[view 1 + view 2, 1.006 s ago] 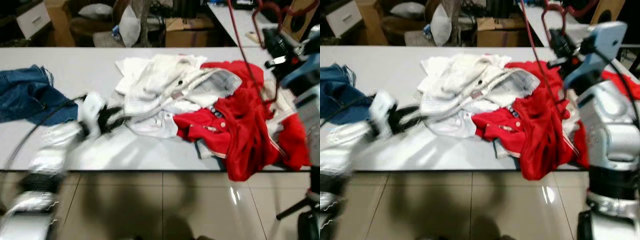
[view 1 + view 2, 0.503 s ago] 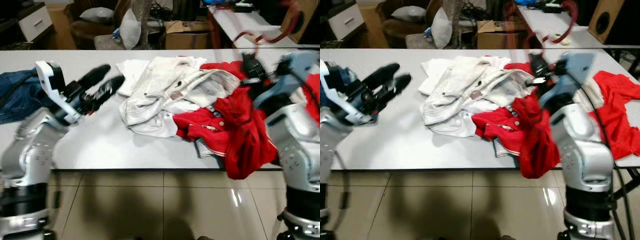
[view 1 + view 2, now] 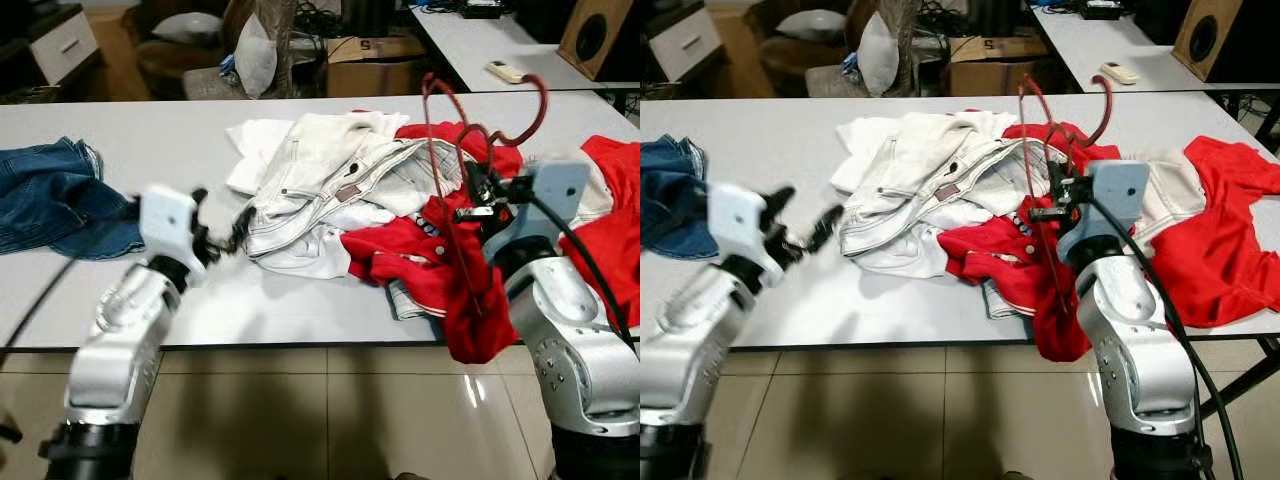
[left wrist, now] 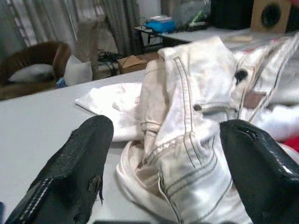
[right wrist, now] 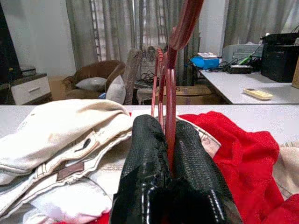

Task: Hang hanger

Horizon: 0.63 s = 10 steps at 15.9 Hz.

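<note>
One red hanger [image 3: 470, 130] is standing upright above the tabletop [image 3: 150, 130], its wire pinched between the pressed-together fingers [image 5: 145, 163] of the right tool [image 3: 478, 195]. A red garment [image 3: 450, 280] is draping down below that tool, over the tabletop's near edge. Just beside it, toward the robot's left, a heap of white clothes [image 3: 320, 190] is lying in the middle of the tabletop, touching the red cloth. The left tool [image 3: 222, 235] is hovering just beside the white heap's near left edge, its fingers [image 4: 79, 172] spread apart and holding nothing. Blue jeans [image 3: 50, 200] are lying at the far left. More red cloth [image 3: 1220, 230] is spreading at the far right.
</note>
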Tool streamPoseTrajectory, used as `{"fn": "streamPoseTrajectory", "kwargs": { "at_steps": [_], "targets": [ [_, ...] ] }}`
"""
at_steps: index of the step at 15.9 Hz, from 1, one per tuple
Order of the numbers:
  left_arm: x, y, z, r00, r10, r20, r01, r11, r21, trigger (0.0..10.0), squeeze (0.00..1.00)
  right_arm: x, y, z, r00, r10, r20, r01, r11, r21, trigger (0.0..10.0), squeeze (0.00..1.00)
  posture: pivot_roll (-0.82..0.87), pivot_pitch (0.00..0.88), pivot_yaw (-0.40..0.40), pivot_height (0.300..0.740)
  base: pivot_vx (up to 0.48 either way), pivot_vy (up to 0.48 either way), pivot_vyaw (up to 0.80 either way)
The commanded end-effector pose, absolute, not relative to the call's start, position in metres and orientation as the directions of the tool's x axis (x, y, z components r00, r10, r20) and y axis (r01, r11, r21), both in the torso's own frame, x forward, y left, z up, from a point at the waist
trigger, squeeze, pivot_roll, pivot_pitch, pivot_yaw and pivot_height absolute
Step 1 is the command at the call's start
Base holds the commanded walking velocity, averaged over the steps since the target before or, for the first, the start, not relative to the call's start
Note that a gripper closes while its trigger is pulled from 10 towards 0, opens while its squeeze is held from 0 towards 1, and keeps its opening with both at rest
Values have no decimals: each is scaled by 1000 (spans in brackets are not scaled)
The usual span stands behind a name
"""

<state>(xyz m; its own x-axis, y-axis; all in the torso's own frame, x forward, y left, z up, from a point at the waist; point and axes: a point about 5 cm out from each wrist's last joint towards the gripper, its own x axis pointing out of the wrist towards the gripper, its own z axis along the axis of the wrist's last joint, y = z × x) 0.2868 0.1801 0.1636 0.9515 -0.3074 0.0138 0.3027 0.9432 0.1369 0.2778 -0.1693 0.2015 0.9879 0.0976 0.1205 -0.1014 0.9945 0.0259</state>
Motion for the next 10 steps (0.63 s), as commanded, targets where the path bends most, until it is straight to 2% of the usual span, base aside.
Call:
{"fn": "streamPoseTrajectory", "kwargs": {
  "at_steps": [1,3,7,10],
  "targets": [
    [285,178,168,950,-311,30,301,936,181,10000,0,275,-167,200,987,108,120,-111,994,18,10000,0,-84,0,86,740,0,307,0],
    [288,174,152,962,-271,-22,269,936,225,10000,0,272,-161,185,991,110,80,-115,991,65,10000,0,-87,0,89,740,0,366,0],
    [287,170,149,964,-263,-35,265,942,206,10000,0,270,-152,174,991,107,75,-112,992,65,10000,0,-77,0,101,740,0,418,0],
    [292,174,151,971,-237,-25,236,947,217,10000,0,275,-145,188,980,139,142,-148,987,57,10000,0,-62,0,99,740,0,480,0]
  ]
}}
